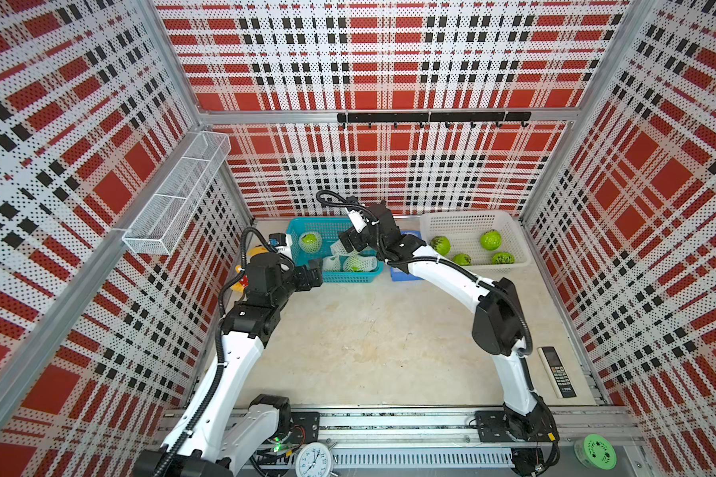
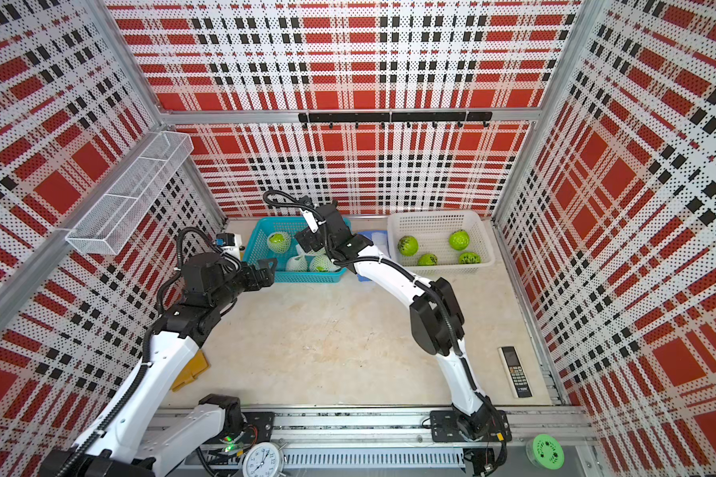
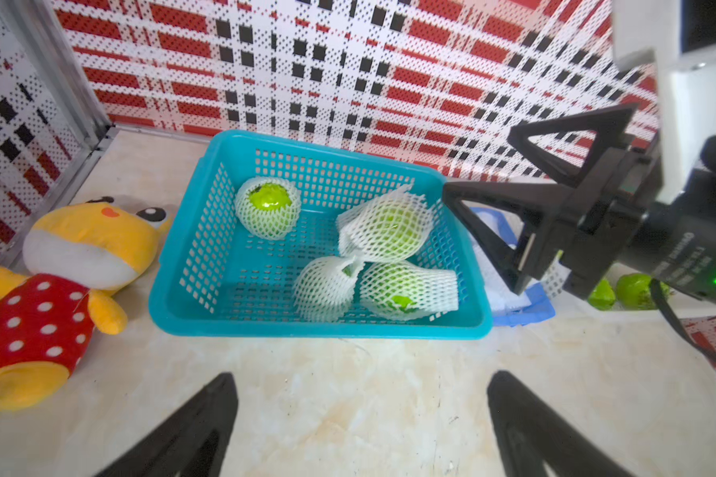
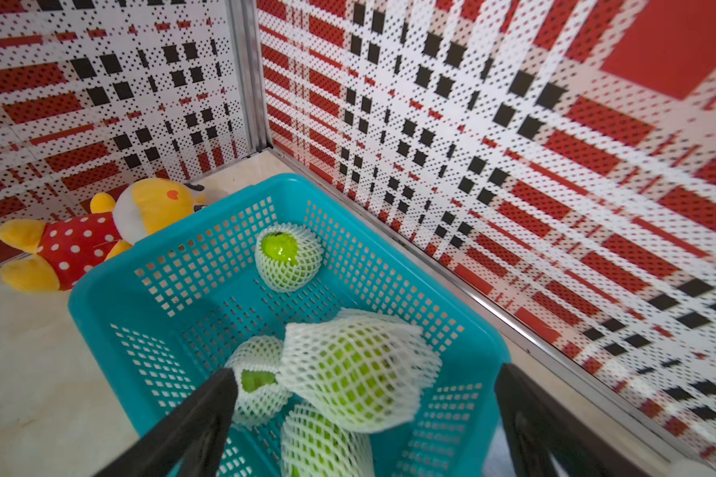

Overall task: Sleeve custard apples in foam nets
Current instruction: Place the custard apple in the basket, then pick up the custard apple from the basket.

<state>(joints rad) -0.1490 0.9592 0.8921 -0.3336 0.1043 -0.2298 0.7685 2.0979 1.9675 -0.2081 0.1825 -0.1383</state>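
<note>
Several custard apples in white foam nets lie in the teal basket (image 3: 306,330). One sleeved fruit (image 3: 383,229) rests on top of two others (image 3: 325,289), and a further one (image 3: 267,208) lies apart. My right gripper (image 4: 364,404) hangs open just above the top sleeved fruit (image 4: 356,367), holding nothing. Short of the basket's near wall, my left gripper (image 3: 360,413) is open and empty over bare table. Bare custard apples (image 1: 490,239) sit in the white basket (image 1: 468,214). Spare foam nets (image 3: 490,285) lie in a blue tray (image 1: 402,274), mostly hidden by the right arm.
A yellow plush toy (image 3: 58,281) in a red dotted dress lies left of the teal basket, by the wall. A remote control (image 1: 556,371) lies at the table's right edge. A clock (image 1: 315,460) and a green disc (image 1: 595,452) sit on the front rail.
</note>
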